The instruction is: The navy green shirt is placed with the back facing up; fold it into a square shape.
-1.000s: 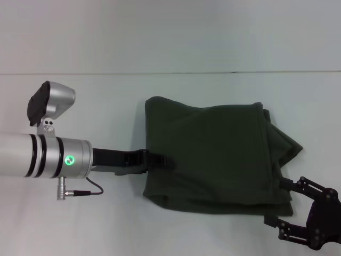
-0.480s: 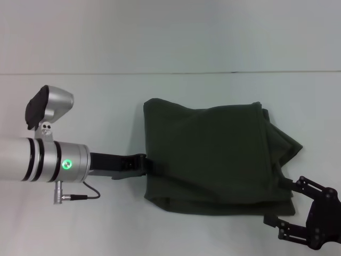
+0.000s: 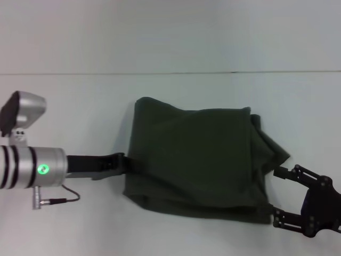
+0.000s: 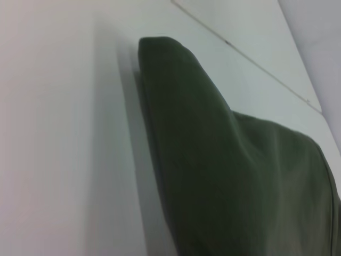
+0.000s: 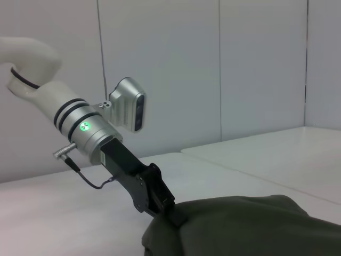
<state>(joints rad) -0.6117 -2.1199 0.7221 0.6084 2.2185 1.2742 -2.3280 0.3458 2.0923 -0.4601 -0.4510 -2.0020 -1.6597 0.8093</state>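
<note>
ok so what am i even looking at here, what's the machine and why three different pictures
It is a two-armed robot folding a shirt, seen by three cameras at once.

The head view looks down from the robot's head. The silver arm on its left ends in the left claw, which is shut on the left edge of the navy green shirt. The black right claw sits open at the shirt's near right corner, not gripping it.

The shirt lies on a pale table, already folded into a rough rectangle with a bunched right side.

The left wrist view comes from a camera on the left arm and shows the cloth up close, with much of the table around it. The right wrist view looks from the right arm across the shirt at the left claw pinching it.
</note>
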